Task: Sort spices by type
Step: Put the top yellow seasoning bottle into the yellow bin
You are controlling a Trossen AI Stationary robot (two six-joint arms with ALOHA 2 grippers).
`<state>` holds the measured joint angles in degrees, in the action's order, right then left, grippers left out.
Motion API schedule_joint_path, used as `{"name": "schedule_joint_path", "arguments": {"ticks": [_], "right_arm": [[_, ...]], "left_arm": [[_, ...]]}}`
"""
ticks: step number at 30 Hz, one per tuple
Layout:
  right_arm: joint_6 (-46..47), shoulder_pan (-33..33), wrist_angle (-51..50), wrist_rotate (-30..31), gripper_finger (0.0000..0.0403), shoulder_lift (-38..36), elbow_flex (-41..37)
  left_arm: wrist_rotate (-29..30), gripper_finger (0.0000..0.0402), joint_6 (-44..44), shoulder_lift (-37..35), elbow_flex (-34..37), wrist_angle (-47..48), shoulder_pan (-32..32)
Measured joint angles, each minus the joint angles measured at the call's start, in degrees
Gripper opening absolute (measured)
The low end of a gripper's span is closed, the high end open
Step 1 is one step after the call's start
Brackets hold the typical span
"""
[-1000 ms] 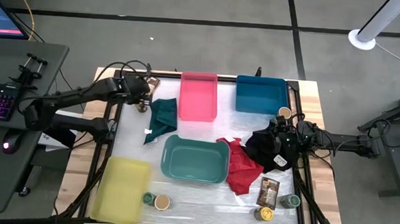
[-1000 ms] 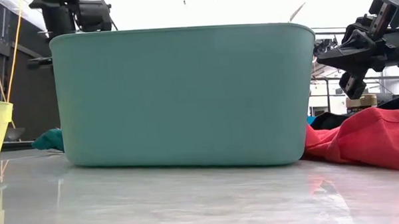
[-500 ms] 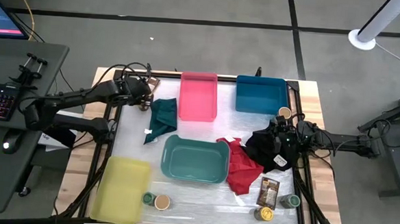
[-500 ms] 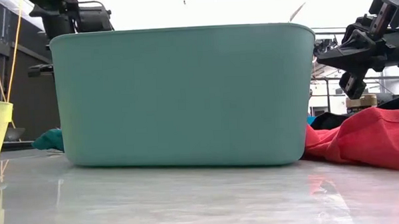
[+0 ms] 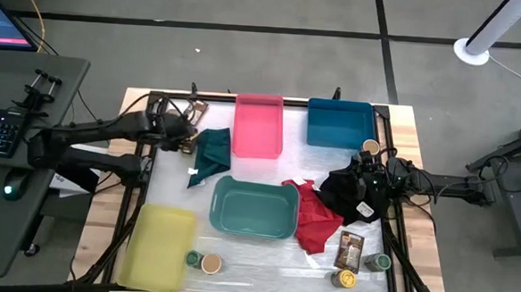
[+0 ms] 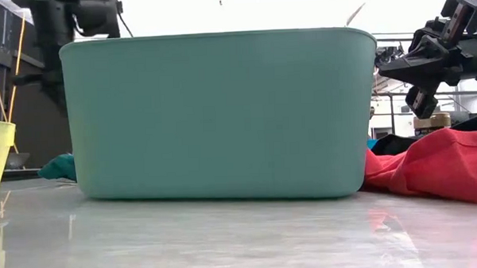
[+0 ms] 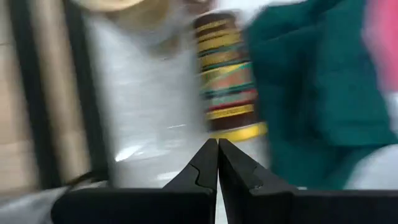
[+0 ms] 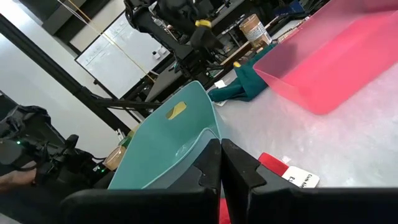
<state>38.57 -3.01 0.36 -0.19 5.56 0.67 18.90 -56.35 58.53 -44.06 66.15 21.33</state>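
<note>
A spice jar (image 7: 227, 71) with a striped label and a yellow-rimmed end lies on its side at the table's far left (image 5: 189, 140), beside a dark green cloth (image 5: 211, 152). My left gripper (image 7: 217, 142) is shut and slants down, its tips well above that jar (image 5: 182, 131). My right gripper (image 8: 221, 144) is shut and waits level over the black cloth (image 5: 352, 195) at the right edge. Other spices: two jars (image 5: 202, 263) at the near edge, a tan-lidded jar (image 5: 369, 149), and a brown packet (image 5: 350, 251) with two jars (image 5: 380, 261) at the near right. My left gripper's shut fingertips (image 7: 208, 158) come slanting from above and are well above the jar. They do not touch it. The jar rests on the table.
A teal bin (image 5: 253, 208) sits mid-table and fills the low view (image 6: 222, 111). A pink bin (image 5: 259, 124) and a blue bin (image 5: 340, 123) stand at the far edge, a yellow bin (image 5: 157, 246) at the near left. A red cloth (image 5: 315, 219) lies right of the teal bin.
My left gripper has moved toward the table's near edge and sunk a little, turning slightly as it went; it stays shut. The jar beside the green cloth has kept its place.
</note>
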Motion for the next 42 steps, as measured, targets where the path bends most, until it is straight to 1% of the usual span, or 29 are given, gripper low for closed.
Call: {"name": "schedule_joint_path", "arguments": {"ticks": [5,9,13,17,21,25,29,34,42], "right_arm": [[0.0,0.0,0.0,0.0,0.0001,0.0,0.0],[0.0,0.0,0.0,0.0,0.0001,0.0,0.0],[0.0,0.0,0.0,0.0,0.0001,0.0,0.0],[0.0,0.0,0.0,0.0,0.0001,0.0,0.0],[0.0,0.0,0.0,0.0,0.0001,0.0,0.0],[0.0,0.0,0.0,0.0,0.0001,0.0,0.0],[0.0,0.0,0.0,0.0,0.0001,0.0,0.0],[0.0,0.0,0.0,0.0,0.0001,0.0,0.0],[0.0,0.0,0.0,0.0,0.0001,0.0,0.0]], "left_arm": [[0.4,0.0,1.1,-1.9,-1.2,-1.9,0.0],[-0.7,0.0001,2.4,-2.2,-1.1,-7.0,0.0],[-1.8,0.001,-3.2,-0.9,1.4,-8.9,0.0],[-1.7,0.0039,-9.6,-0.3,5.1,-10.3,0.0],[-2.1,0.0083,-14.2,-0.4,8.1,-10.8,0.0],[-2.0,0.0124,-17.8,-0.4,8.7,-11.2,0.1],[-2.4,0.0145,-18.0,-0.4,8.7,-14.9,0.0],[-2.0,0.0151,-14.8,-0.3,8.7,-20.0,-0.4],[-1.6,0.0152,-7.7,-0.3,8.7,-20.1,0.7]]}}
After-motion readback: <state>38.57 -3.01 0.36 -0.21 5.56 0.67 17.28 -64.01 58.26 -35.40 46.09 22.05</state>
